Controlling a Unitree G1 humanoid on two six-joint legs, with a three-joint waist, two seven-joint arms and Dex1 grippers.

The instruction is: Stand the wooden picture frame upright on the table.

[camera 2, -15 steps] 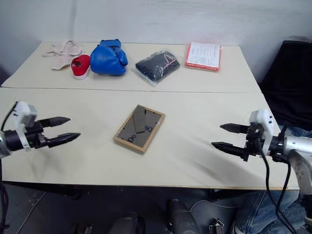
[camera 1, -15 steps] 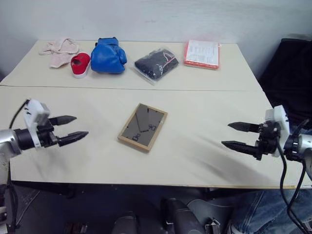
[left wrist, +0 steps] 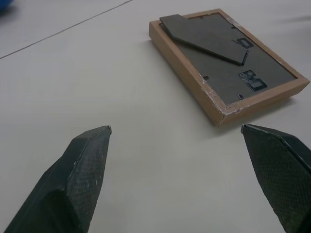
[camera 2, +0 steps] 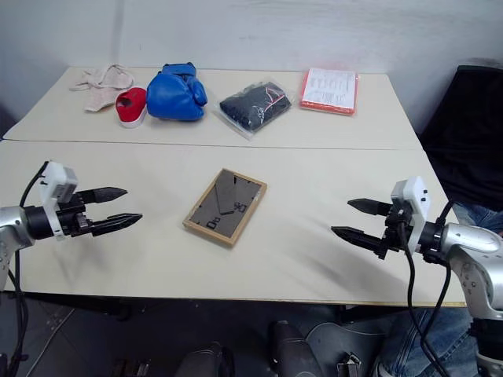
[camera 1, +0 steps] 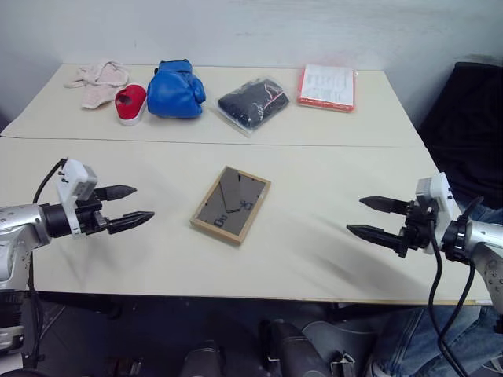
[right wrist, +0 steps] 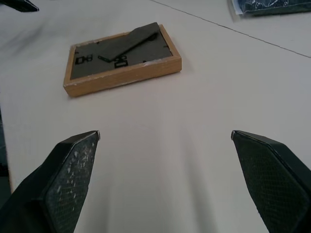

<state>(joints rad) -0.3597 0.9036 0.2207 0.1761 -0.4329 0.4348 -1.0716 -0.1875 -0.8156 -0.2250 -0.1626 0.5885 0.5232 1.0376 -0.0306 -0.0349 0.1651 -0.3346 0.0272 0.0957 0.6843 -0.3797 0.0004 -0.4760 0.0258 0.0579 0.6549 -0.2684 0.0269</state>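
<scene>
Head views: the frame point(camera 1: 230, 204) is lying face down, backing up, mid-table point(camera 1: 330, 259), between the left gripper point(camera 1: 132, 207) and right gripper point(camera 1: 372, 217); both are being held spread and empty, well apart from it. The approach step is judged in hand. Against the earlier picture, both grippers are being brought inward toward the frame.

Left wrist view: the frame's easel flap point(left wrist: 204, 39) is being shown slightly raised.

Right wrist view: a long edge is being faced; next, gripping that border and tilting it onto the opened flap is called for.
</scene>
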